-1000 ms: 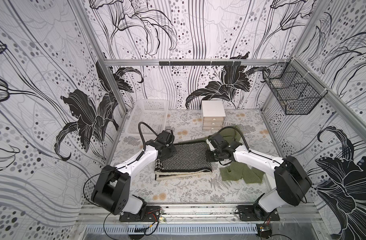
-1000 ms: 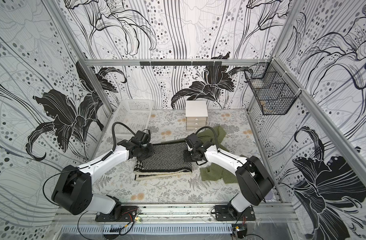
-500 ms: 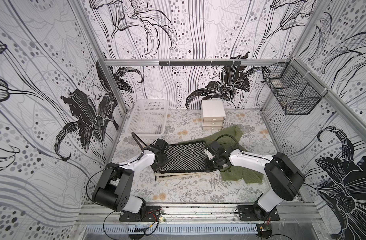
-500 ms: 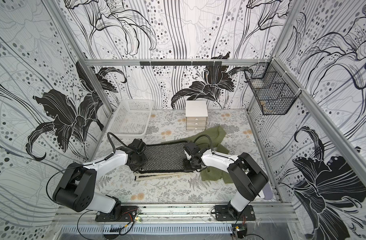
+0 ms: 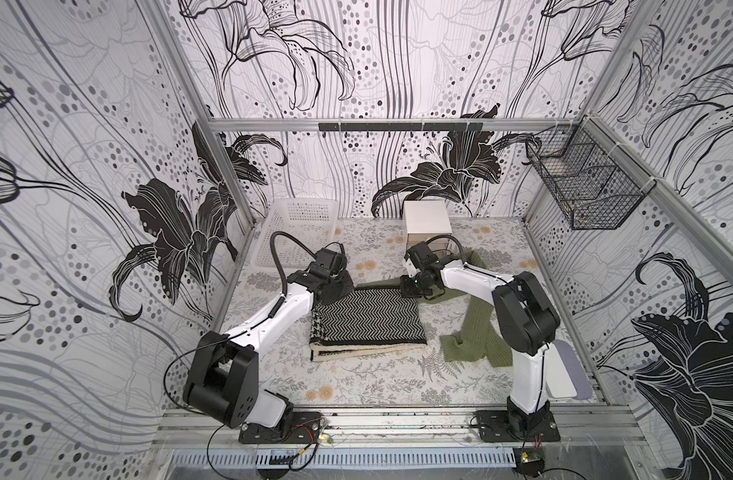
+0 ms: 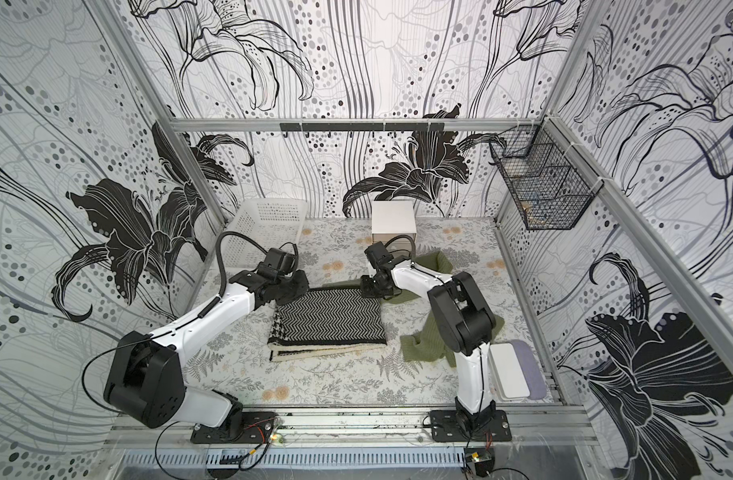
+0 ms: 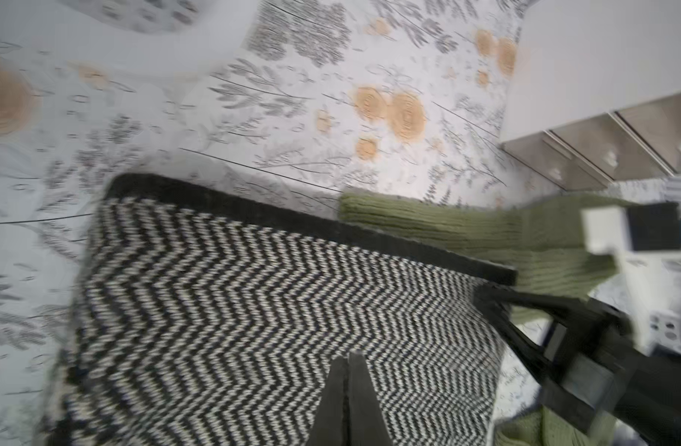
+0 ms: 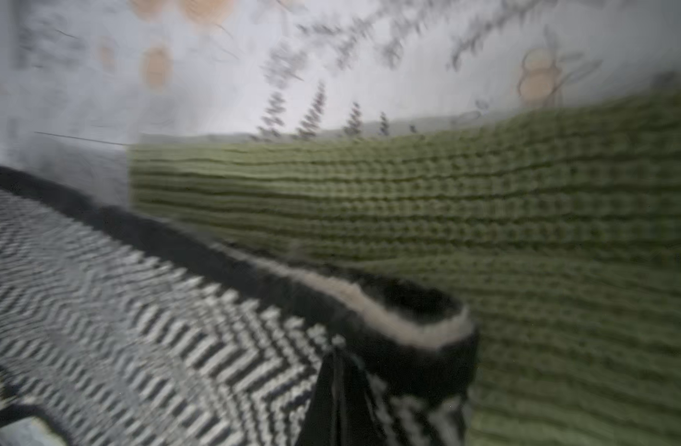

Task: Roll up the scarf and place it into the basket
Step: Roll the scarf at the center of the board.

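Observation:
A black-and-white herringbone scarf (image 5: 369,316) (image 6: 331,316) lies folded flat in the middle of the table, with cream layers showing at its near edge. My left gripper (image 5: 340,291) (image 6: 300,286) is shut at the scarf's far left corner; in the left wrist view its closed tips (image 7: 350,353) sit over the weave (image 7: 234,301) with nothing between them. At the far right corner my right gripper (image 5: 409,289) (image 6: 369,289) is shut too. There its tips (image 8: 337,351) rest on the scarf (image 8: 138,328), whose black edge curls up beside them. The white perforated basket (image 5: 302,203) (image 6: 273,203) stands at the back left.
A green knit scarf (image 5: 481,332) (image 6: 427,340) (image 7: 524,239) (image 8: 485,212) trails from behind the herringbone one to the right front. A small white drawer unit (image 5: 427,220) (image 6: 393,220) stands at the back. A black wire basket (image 5: 585,187) hangs on the right wall. A white lid (image 5: 562,374) lies front right.
Half a second ago both shut grippers were drawn nearer along the scarf's sides; now they are back at its far corners. The scarf still lies flat and folded.

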`<state>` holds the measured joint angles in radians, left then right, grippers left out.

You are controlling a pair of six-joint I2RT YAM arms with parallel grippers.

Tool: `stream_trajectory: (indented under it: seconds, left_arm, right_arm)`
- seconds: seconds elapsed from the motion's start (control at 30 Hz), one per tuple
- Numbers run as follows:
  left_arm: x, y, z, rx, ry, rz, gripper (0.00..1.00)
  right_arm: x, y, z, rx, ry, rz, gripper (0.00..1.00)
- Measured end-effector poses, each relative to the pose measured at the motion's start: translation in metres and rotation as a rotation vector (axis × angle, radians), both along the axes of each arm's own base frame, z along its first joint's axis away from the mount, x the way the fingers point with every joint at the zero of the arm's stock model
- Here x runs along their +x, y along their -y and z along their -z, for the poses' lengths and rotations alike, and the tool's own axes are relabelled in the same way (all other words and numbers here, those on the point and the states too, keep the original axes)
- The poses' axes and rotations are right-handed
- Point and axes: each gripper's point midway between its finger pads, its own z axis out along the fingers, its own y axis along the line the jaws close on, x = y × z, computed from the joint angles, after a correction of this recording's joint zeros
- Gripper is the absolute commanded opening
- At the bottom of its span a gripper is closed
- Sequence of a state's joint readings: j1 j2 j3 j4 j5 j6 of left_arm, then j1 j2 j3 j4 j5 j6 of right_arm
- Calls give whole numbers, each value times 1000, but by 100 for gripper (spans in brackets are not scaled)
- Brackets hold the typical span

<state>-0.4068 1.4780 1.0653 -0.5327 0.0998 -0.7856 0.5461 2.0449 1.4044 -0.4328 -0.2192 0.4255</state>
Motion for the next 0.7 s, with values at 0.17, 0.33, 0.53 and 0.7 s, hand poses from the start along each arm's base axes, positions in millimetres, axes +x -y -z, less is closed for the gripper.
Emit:
stream_trajectory:
  seconds: [0.17, 0.33, 0.53, 0.7]
  left_arm:
    - [0, 51, 4, -34, 8, 134, 0]
    - [4, 89, 19, -50, -5, 223, 0]
    - [11, 113, 37, -73, -20, 267, 0]
    - [13, 121, 50, -84, -34, 279, 0]
  right_arm:
    - [16, -8, -11, 48, 29, -1, 0]
    - [11, 7, -33, 39, 69, 22, 19]
    - [-16, 36, -73, 48, 141, 34, 38]
    - [-49, 49, -41, 37, 63, 23, 39]
